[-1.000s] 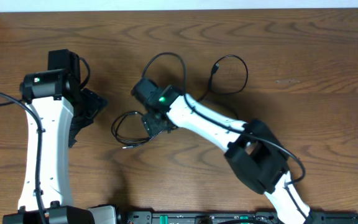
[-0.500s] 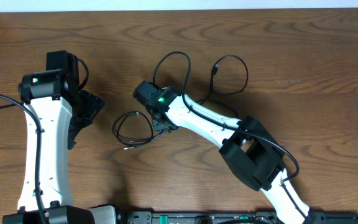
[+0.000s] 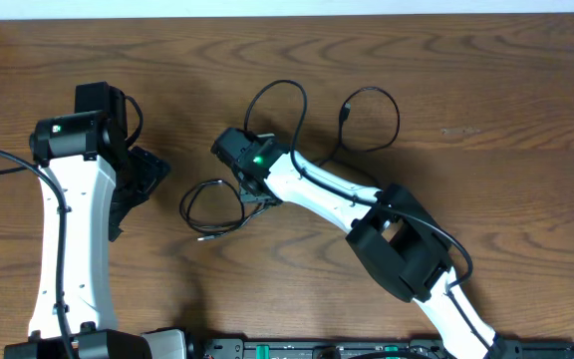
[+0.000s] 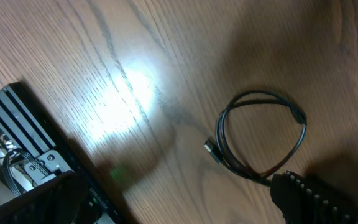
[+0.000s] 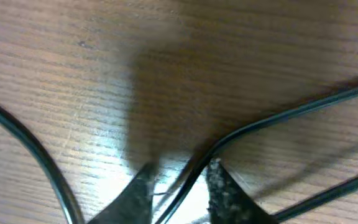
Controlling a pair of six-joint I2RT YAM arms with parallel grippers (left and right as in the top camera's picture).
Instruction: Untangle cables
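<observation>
left gripper (image 3: 145,178): jaws spread wide | right gripper (image 5: 179,179): jaws narrowly apart astride black cable (image 5: 260,121)

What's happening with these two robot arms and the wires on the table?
Two robot arms are working on a loose tangle of thin black cables lying on a wooden table. The right gripper is down on the tangle, its fingertips on either side of one black strand, with a small gap left around it. The left gripper sits open off to the side, holding nothing.
</observation>
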